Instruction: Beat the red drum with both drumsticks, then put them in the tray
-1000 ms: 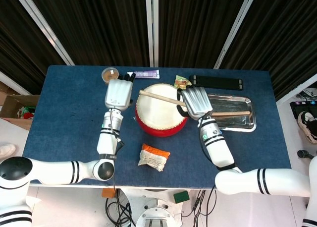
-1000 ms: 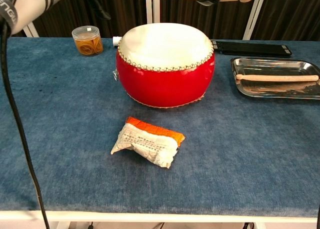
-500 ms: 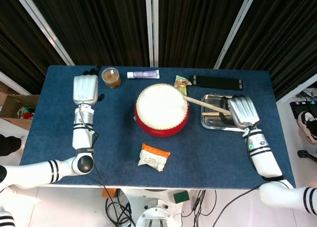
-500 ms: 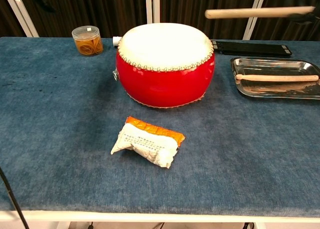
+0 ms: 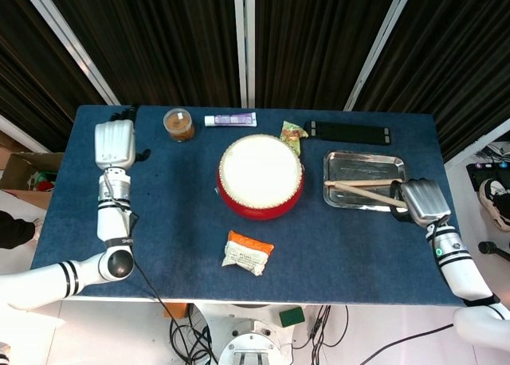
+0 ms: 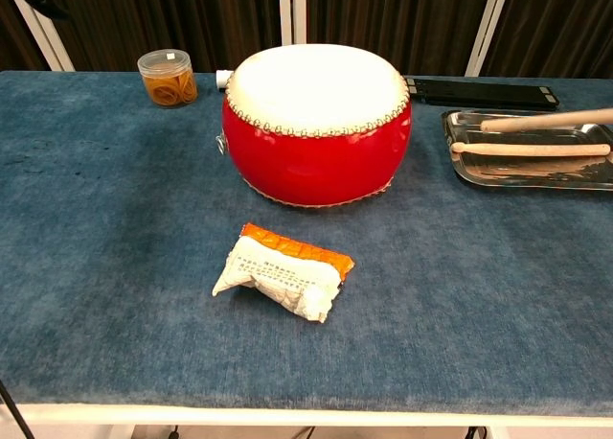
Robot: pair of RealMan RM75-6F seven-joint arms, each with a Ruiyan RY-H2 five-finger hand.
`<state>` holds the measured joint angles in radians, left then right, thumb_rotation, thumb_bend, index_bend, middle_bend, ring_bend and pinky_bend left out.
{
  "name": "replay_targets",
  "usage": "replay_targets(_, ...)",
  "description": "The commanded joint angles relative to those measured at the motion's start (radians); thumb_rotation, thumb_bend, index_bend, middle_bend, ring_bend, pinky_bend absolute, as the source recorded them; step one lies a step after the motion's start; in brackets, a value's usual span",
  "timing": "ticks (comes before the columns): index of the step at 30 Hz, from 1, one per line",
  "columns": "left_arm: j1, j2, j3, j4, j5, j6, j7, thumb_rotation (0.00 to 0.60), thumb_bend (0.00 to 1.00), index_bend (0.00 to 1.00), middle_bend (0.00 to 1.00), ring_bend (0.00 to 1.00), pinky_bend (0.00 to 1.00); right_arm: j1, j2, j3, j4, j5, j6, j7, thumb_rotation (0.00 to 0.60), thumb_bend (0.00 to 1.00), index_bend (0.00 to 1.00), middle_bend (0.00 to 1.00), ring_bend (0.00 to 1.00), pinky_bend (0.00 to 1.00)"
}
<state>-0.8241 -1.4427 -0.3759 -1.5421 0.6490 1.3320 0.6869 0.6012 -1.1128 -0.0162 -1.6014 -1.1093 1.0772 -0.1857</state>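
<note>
Head view: the right hand [image 5: 425, 201] has moved from above the drum [image 5: 260, 176] to the tray [image 5: 365, 180], fingers gripping a drumstick [image 5: 366, 193] angled over the stick [image 5: 362, 184] already lying inside. The left hand [image 5: 114, 143] has withdrawn to the surface's far-left edge; finger state indeterminate.

Chest view: the held drumstick [image 6: 546, 120] hovers just above the tray [image 6: 522, 175]. Beating appears complete; release remains.

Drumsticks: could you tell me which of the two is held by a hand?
The angled drumstick, gripped by the right hand over the tray. The other drumstick lies flat inside.
</note>
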Motion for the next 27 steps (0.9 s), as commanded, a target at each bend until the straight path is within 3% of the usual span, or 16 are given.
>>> replay_targets(1,0.006,0.002,0.001,0.001,0.003,0.001,-0.006,0.600,0.13,0.15,0.26,0.30,0.67,-0.003,-0.035,-0.005,0.053,-0.021,-0.053,0.017,0.600,0.67,0.77,0.69,0.48,0.53)
replay_targets(6,0.024,0.009,0.000,0.004,-0.005,-0.002,-0.022,0.600,0.13,0.14,0.26,0.30,0.67,0.005,-0.092,-0.011,0.166,-0.099,-0.100,0.050,0.600,0.68,0.77,0.68,0.48,0.50)
replay_targets(15,0.059,0.031,-0.008,-0.002,-0.018,0.000,-0.053,0.600,0.13,0.13,0.25,0.29,0.67,0.002,-0.167,-0.025,0.407,-0.254,-0.084,0.095,0.600,0.69,0.76,0.65,0.47,0.47)
replay_targets(27,0.093,0.054,-0.015,-0.009,-0.017,-0.006,-0.095,0.600,0.13,0.13,0.25,0.29,0.67,-0.004,-0.262,-0.008,0.591,-0.281,-0.112,0.058,0.600,0.59,0.65,0.49,0.38,0.41)
